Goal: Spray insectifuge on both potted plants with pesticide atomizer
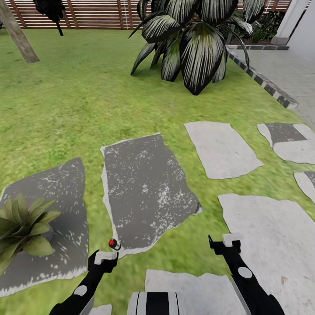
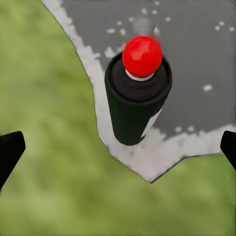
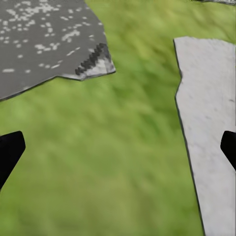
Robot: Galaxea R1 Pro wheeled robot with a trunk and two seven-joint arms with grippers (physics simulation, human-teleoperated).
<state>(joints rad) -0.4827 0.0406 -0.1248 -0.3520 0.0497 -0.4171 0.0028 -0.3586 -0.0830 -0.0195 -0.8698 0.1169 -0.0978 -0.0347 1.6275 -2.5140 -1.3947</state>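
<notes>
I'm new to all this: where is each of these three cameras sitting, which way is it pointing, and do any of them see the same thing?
Head view: on the robot's head, looking forward and down over the lawn, both arms and the left gripper and right gripper showing.
Left wrist view: on the left arm, looking along its open fingers at the pesticide atomizer.
Right wrist view: on the right arm, looking past its fingers at grass and slabs.
Shared: head and left wrist views both show the atomizer on the dark slab.

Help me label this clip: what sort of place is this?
Most likely a back garden: green lawn with irregular grey stepping slabs, a slatted wooden fence behind, and a big striped-leaf plant.
</notes>
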